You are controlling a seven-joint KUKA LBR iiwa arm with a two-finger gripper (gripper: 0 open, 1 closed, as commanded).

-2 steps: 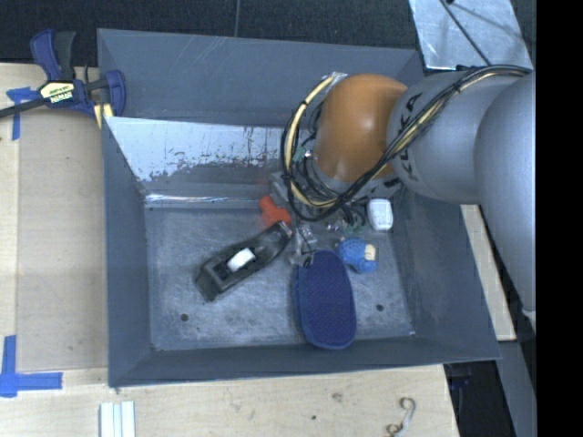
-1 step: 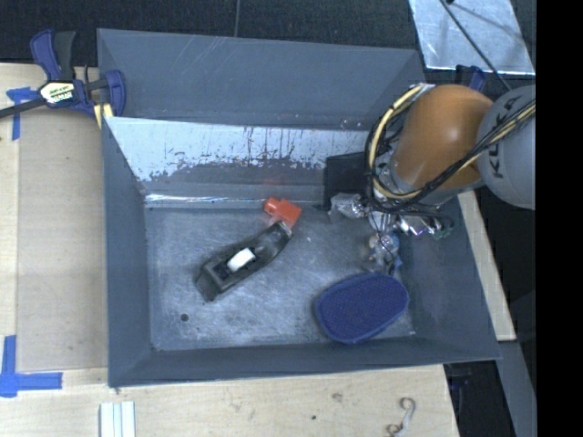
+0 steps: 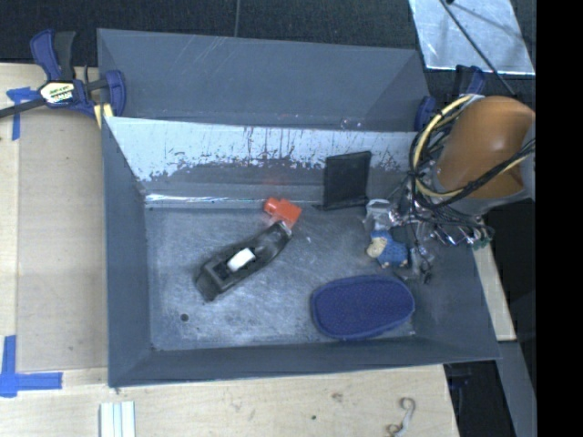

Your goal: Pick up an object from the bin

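The gripper (image 3: 393, 242) hangs low at the right of the bin (image 3: 127, 244), just behind a blue oval pad (image 3: 363, 306), likely placed to grasp. Whether its grip is open or closed cannot be told.

LIGHT: moderate, diffuse, from above | GLARE: pale sheen across far inner wall of bin (image 3: 228, 148), faint patches on its floor | SHADOWS: soft, narrow, under blue oval pad (image 3: 362, 306) | SURROUND: dark
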